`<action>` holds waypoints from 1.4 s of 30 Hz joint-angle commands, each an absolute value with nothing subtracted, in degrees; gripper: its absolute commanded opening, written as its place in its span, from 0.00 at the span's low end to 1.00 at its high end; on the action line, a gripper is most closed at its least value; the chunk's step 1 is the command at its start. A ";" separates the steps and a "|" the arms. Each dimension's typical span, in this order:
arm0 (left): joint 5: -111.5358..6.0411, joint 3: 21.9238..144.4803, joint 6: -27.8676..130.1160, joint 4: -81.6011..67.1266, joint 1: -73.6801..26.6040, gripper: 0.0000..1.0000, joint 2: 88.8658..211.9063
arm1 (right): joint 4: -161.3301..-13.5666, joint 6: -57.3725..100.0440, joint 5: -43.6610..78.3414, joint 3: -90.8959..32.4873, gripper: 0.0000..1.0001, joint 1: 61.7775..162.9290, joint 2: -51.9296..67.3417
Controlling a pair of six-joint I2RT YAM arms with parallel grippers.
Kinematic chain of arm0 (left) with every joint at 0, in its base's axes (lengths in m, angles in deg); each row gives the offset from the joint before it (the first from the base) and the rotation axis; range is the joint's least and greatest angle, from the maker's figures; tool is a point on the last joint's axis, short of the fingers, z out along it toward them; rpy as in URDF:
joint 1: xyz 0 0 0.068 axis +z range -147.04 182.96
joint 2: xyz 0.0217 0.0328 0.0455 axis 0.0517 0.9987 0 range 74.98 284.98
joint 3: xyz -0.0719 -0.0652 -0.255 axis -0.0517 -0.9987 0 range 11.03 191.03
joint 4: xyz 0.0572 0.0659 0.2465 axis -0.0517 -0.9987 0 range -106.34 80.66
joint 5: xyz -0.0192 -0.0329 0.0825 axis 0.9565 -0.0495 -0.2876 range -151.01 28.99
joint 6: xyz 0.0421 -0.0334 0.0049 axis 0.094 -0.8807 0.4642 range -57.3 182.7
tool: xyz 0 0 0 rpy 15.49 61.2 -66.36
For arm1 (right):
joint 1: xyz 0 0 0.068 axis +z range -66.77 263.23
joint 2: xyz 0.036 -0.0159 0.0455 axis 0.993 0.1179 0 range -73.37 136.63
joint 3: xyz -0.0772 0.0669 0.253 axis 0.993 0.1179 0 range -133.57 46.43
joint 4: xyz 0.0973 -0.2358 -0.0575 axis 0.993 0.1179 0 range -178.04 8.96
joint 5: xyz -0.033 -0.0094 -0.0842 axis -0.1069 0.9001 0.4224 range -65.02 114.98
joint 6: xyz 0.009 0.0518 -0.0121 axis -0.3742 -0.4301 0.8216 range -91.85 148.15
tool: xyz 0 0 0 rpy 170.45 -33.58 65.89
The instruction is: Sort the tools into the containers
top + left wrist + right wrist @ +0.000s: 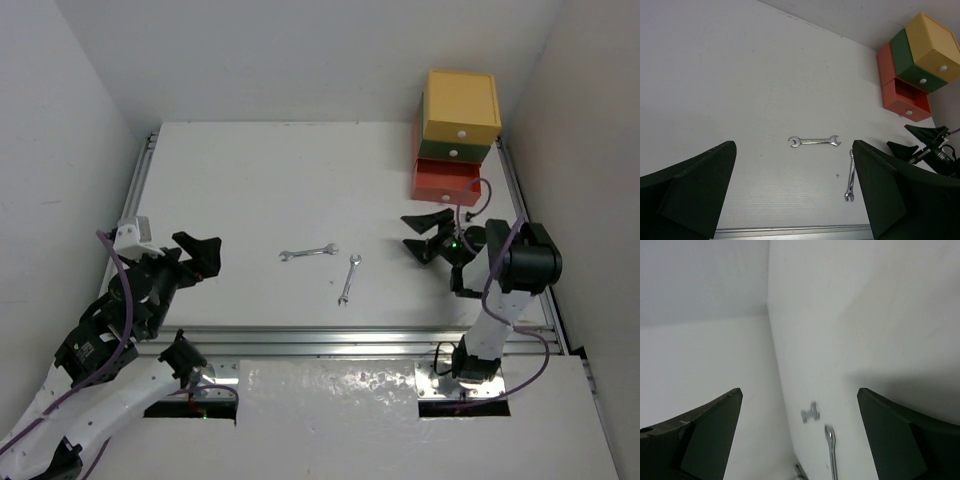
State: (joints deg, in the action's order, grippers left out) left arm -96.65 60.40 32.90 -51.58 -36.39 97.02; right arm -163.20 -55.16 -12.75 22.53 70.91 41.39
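Left wrench, right wrench on table.

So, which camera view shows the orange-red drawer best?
The left wrist view: the orange-red drawer appears largest there, pulled out, with its white knob clear. The top external view shows it smaller, from above. The right wrist view does not show it.

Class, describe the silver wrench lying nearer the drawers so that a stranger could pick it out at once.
Look at the middle of the white table. The right-hand wrench, closer to the stacked drawers, is the one. It runs front to back, while the other wrench lies crosswise.
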 commanded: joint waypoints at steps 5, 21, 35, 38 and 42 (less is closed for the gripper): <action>-97.40 60.52 32.91 -50.12 -36.33 1.00 99.23 | -142.61 -30.78 5.78 27.98 0.99 92.42 15.34; -97.84 60.52 32.56 -50.12 -36.24 1.00 98.89 | -53.15 -36.79 55.74 -18.26 0.99 126.37 25.94; -96.95 60.34 33.17 -49.77 -36.24 1.00 98.71 | -50.43 -46.29 57.68 -20.10 0.78 134.21 36.83; -96.78 60.34 33.26 -49.77 -36.24 1.00 98.80 | -53.05 -44.81 54.36 -19.06 0.66 132.71 37.98; -96.78 60.43 33.26 -49.77 -36.32 1.00 98.45 | -63.32 -44.27 48.55 -10.64 0.50 130.07 36.06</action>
